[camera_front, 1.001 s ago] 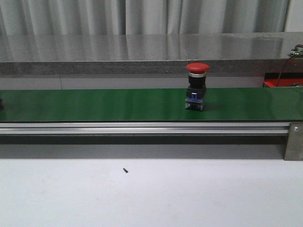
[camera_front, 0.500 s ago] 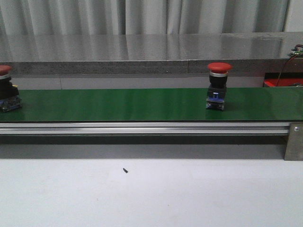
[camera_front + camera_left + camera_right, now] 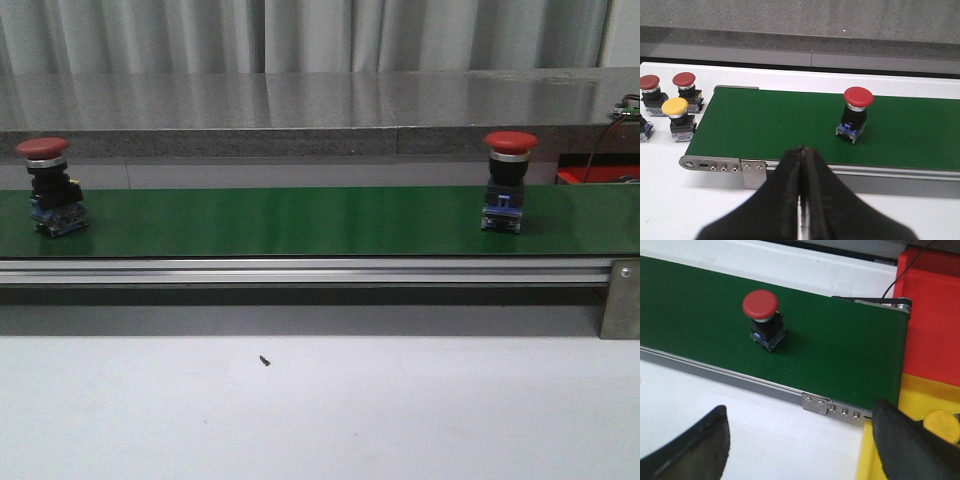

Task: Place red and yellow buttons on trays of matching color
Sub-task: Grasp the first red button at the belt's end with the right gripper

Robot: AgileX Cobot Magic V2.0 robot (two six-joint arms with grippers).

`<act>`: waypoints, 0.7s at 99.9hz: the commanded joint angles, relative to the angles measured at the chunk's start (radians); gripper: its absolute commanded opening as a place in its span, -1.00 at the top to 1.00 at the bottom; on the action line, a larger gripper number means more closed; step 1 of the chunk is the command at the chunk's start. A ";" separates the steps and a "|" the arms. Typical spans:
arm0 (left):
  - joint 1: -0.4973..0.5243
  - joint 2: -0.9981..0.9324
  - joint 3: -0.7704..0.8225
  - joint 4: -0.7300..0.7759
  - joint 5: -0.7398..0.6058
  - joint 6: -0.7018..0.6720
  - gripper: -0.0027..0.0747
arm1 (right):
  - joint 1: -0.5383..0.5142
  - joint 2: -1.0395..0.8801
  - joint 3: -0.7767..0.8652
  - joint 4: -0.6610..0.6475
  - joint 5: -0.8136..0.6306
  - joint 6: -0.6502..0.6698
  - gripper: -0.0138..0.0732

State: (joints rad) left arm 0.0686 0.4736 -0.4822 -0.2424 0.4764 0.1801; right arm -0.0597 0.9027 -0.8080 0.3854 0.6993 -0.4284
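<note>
Both pairs of my jaws hung over the near table with nothing in them. On my left gripper (image 3: pixel 801 200) the two black fingers (image 3: pixel 786 195) were pressed together along their whole length, a thin seam between them and no object caught there. On my right gripper (image 3: pixel 800 440) the fingers (image 3: pixel 695 445) stood wide apart, one at each side of the wrist picture, bare white table between them.

Two red buttons stood upright on the green conveyor belt (image 3: pixel 300 220). From the front camera, the left red button (image 3: pixel 50 190) sat at about nine o'clock, close to the belt's left edge of view, and the right red button (image 3: pixel 505 185) at about three o'clock; they were well apart.

My left wrist camera showed the first button on the belt, and off the belt's end, on the white table, a yellow button (image 3: pixel 677 117) just beside the belt's corner with two more red buttons (image 3: pixel 685 85) near it, farther from the belt.

My right wrist camera showed the second button on the belt and, past the belt's end, the red tray (image 3: pixel 935 315) with the yellow tray (image 3: pixel 900 450) next to it. A yellow button cap (image 3: pixel 940 422) lay in the yellow tray.
</note>
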 commanded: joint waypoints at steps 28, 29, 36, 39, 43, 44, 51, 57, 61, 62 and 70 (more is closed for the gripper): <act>-0.005 0.003 -0.029 -0.017 -0.085 -0.007 0.98 | 0.006 0.309 -0.208 0.036 -0.022 -0.008 -0.66; -0.005 0.003 -0.029 -0.017 -0.085 -0.007 0.98 | 0.006 0.318 -0.214 0.036 -0.017 -0.008 -0.66; -0.005 0.003 -0.029 -0.017 -0.085 -0.007 0.98 | 0.006 0.360 -0.241 0.038 0.001 -0.008 -0.66; -0.005 0.003 -0.029 -0.017 -0.085 -0.007 0.98 | 0.006 0.375 -0.254 0.039 0.011 -0.008 -0.66; -0.005 0.003 -0.029 -0.017 -0.085 -0.007 0.98 | 0.008 0.395 -0.264 0.040 0.016 -0.008 -0.66; -0.005 0.003 -0.029 -0.017 -0.085 -0.007 0.98 | 0.008 0.397 -0.269 0.040 0.015 -0.008 -0.66; -0.005 0.003 -0.029 -0.017 -0.085 -0.007 0.98 | 0.019 0.424 -0.283 0.040 0.013 -0.008 -0.66; -0.005 0.003 -0.029 -0.017 -0.085 -0.007 0.98 | 0.028 0.447 -0.293 0.040 0.008 -0.008 -0.66; -0.005 0.003 -0.029 -0.017 -0.085 -0.007 0.98 | 0.035 0.463 -0.300 0.038 0.006 -0.008 -0.66; -0.005 0.003 -0.029 -0.017 -0.085 -0.007 0.98 | 0.035 0.467 -0.301 0.038 0.004 -0.008 -0.66; -0.005 0.003 -0.029 -0.017 -0.085 -0.007 0.98 | 0.036 0.498 -0.312 0.037 -0.007 -0.008 -0.66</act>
State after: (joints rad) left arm 0.0686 0.4736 -0.4822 -0.2424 0.4764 0.1801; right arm -0.0257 1.3990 -1.0763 0.3993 0.7377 -0.4284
